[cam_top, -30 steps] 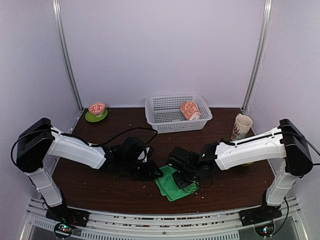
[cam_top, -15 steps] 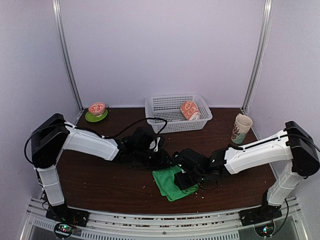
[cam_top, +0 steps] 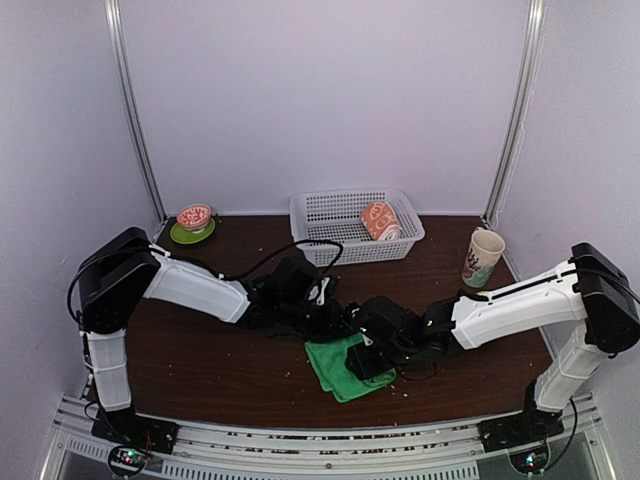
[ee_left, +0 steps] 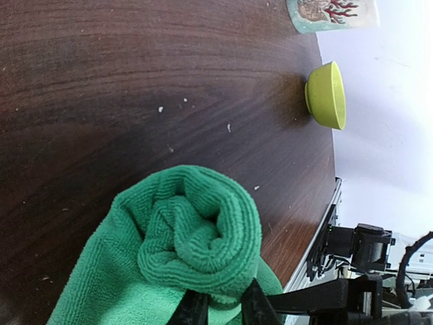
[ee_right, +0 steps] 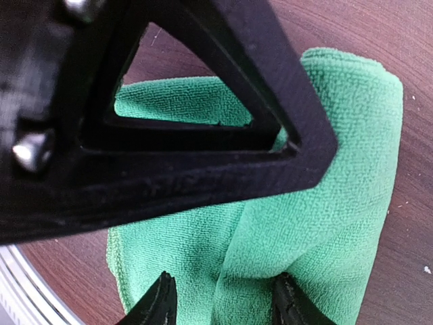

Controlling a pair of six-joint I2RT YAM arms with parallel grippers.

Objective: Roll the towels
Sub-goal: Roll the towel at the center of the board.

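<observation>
A plain bright green plush towel (cam_top: 335,372) is shown half rolled on the dark wooden worktop (cam_top: 200,360), near its front edge, between the two arms. The left pincer (ee_left: 220,309) is nearly pressed together, pinching the rolled end. The right pincer (ee_right: 226,301) is spread astride the flat cloth. The roll would likely be tightest and straightest if both ends were turned evenly while the loose tail was held flat.

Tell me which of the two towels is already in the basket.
The peach-orange towel, printed in white, lies in the white basket at the back. The green towel is out on the table, near the front edge.
</observation>
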